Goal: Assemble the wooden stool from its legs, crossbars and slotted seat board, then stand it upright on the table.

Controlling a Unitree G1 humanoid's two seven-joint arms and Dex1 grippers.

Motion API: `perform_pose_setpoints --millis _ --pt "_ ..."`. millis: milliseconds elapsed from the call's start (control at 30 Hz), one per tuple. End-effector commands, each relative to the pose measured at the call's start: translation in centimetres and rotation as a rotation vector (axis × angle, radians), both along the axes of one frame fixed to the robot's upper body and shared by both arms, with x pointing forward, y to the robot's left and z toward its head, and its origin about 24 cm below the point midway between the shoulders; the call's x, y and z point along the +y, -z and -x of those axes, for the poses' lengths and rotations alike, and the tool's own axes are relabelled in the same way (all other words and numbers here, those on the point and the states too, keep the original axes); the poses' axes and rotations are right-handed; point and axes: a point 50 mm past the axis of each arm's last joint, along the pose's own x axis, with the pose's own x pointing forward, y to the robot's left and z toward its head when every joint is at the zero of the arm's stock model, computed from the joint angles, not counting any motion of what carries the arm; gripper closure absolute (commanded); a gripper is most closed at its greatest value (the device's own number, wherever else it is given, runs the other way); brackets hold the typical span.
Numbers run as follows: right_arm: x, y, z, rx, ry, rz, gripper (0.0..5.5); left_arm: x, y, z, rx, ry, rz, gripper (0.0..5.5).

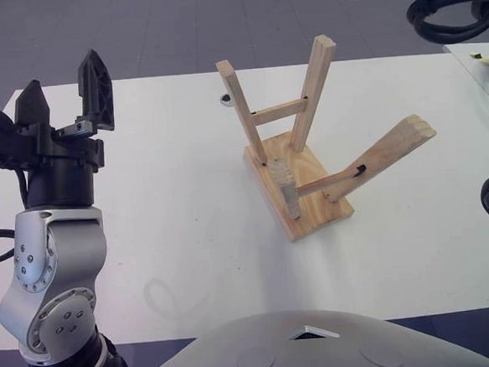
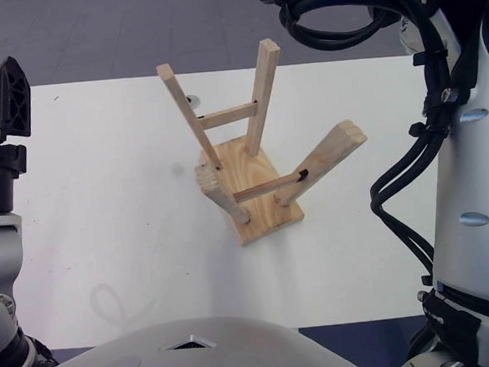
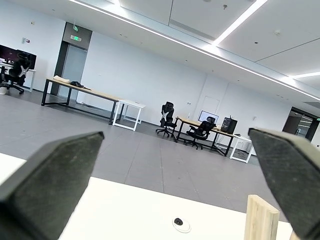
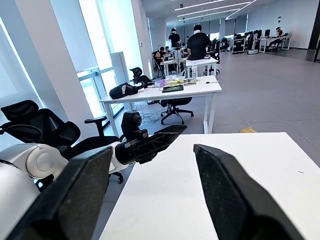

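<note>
Stool upside down mid-table, both grippers spread and clear of it

Pale wooden stool (image 1: 297, 159) sits inverted near the middle of the white rectangular table (image 1: 164, 239), well apart from every edge. Its flat rectangular wooden seat board (image 1: 315, 210) lies on the tabletop, turned so that one corner points toward the near edge.

Two square wooden legs rise from the board's far end: the far-left leg (image 1: 243, 108) and the far-right leg (image 1: 313, 90). A thin upper crossbar (image 1: 280, 111) joins them about halfway up.

At the board's near end the second pair stands unevenly. The near-left leg (image 1: 285, 185) tilts slightly. The near-right leg (image 1: 385, 153) leans steeply outward, past the board's right edge and toward the table's right edge, with its foot at the board's rim. A thin lower crossbar (image 1: 328, 179) links the two. Whether these feet sit fully in their slots cannot be told.

The black two-fingered left gripper (image 1: 63, 79) is held up over the table's left edge, pointing upward. Its fingers are spread wide with nothing between them, and it is well apart from the stool. The black two-fingered right gripper (image 4: 153, 150) is likewise spread and holds nothing.

A small round cable port (image 1: 224, 97) is set in the tabletop near the far edge, just beside the far-left leg.
</note>
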Motion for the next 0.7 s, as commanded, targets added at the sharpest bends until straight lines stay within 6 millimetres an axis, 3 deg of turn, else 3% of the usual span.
perform_pose_setpoints --millis 33,133,233,300,433,533,700 --pt "-0.1 0.0 0.2 0.034 -0.013 -0.038 2.45 -1.0 -1.3 -0.4 -0.051 0.06 -0.029 0.17" --pt "-1.3 0.7 -0.3 0.035 0.029 -0.081 2.45 -2.9 -4.0 -1.4 -0.153 0.191 -0.021 0.17" --pt "-2.7 2.2 -0.9 0.059 0.08 -0.133 2.45 -6.9 -8.0 -2.6 -0.25 0.528 0.08 0.17" --pt "-4.0 3.2 -1.4 0.073 0.165 -0.157 2.45 -9.4 -8.5 -3.0 -0.211 0.762 0.165 0.17" --pt "-8.6 9.4 -1.9 0.038 0.325 0.074 2.45 -13.0 -6.5 -4.0 -0.029 1.104 0.213 0.17" --pt "-11.4 9.2 -1.3 0.098 0.385 0.027 2.45 -14.9 -4.9 -4.2 0.088 1.257 0.147 0.17" --pt "-11.1 10.2 -1.0 0.291 0.349 -0.023 2.45 -16.6 -3.3 -4.3 0.213 1.259 -0.004 0.17"
